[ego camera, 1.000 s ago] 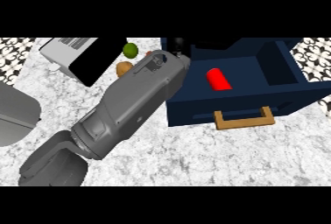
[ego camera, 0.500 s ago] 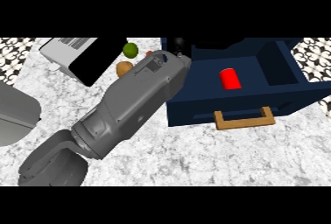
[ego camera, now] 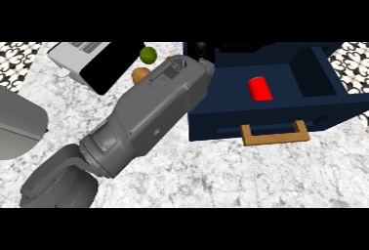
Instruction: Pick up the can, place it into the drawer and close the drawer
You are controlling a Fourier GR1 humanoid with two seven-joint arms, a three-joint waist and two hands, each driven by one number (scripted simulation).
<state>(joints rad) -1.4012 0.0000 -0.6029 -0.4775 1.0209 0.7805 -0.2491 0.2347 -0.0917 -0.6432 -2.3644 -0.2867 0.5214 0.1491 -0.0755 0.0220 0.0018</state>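
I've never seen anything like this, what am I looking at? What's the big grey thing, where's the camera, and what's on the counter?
The camera sits in the robot's head, looking steeply down at a marble counter. The big grey shape is the robot's left forearm, coming in from the lower left. Its black left hand barely peeks out at the far end, beside a dark blue drawer. Most of the hand is hidden, so I cannot tell if it holds anything. The right hand is out of view. The drawer is open, with a wooden handle in front, and a red can lies inside it. To the left sit a green fruit, an orange-brown item and a white appliance with a black front. A grey object at the left edge is unclear.
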